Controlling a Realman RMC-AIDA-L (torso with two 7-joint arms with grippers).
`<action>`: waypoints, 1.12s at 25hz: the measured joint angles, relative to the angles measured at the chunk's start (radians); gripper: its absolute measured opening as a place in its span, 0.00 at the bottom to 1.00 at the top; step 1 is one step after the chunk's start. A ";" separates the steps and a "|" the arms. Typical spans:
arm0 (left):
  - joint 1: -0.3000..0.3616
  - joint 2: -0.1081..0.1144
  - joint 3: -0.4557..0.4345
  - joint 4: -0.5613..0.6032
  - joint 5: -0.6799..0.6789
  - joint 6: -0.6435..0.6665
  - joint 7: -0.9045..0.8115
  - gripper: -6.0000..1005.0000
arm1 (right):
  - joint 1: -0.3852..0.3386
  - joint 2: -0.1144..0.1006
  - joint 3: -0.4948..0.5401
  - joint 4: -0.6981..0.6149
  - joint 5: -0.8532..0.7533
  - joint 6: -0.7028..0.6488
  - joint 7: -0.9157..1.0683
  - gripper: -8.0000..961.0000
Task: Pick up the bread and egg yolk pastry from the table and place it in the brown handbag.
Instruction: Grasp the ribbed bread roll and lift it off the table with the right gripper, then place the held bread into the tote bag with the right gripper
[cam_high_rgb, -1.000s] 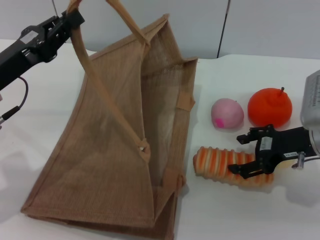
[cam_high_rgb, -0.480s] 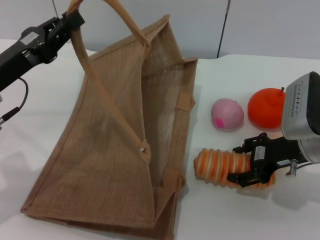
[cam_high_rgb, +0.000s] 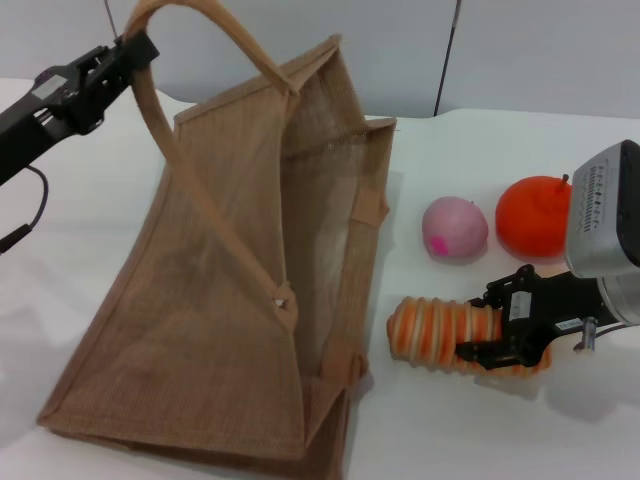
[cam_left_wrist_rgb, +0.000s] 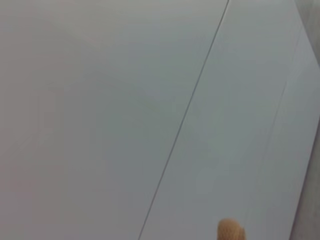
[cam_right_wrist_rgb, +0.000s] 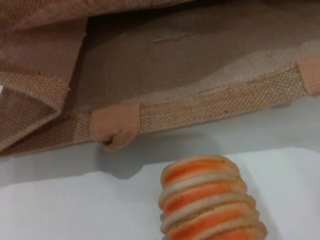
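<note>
The bread, a ridged orange and cream log, lies on the white table right of the brown handbag; it also shows in the right wrist view. My right gripper straddles its right end, a finger against each side, with the loaf resting on the table. My left gripper is shut on a tan strap handle and holds the bag's mouth up and open toward the bread. The bag's opening shows in the right wrist view. The egg yolk pastry is out of view.
A pink ball with a magenta spot and an orange fruit with a stem sit behind the bread. The left wrist view shows only a grey wall and the tip of the strap.
My right gripper has come down and settled around the bread's right end. My left gripper has pulled the handle slightly left, and the bag's lower edge has shifted with it.
</note>
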 joint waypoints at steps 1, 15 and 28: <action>0.002 0.000 -0.003 0.000 -0.002 0.000 0.000 0.13 | -0.002 0.000 0.000 -0.004 0.001 -0.001 -0.002 0.65; 0.007 0.000 -0.014 -0.001 0.004 -0.006 -0.001 0.13 | -0.088 -0.002 0.035 -0.206 0.032 -0.091 0.001 0.52; -0.024 0.002 -0.010 -0.001 0.039 -0.096 -0.021 0.13 | -0.089 0.000 -0.015 -0.469 0.092 -0.089 0.047 0.44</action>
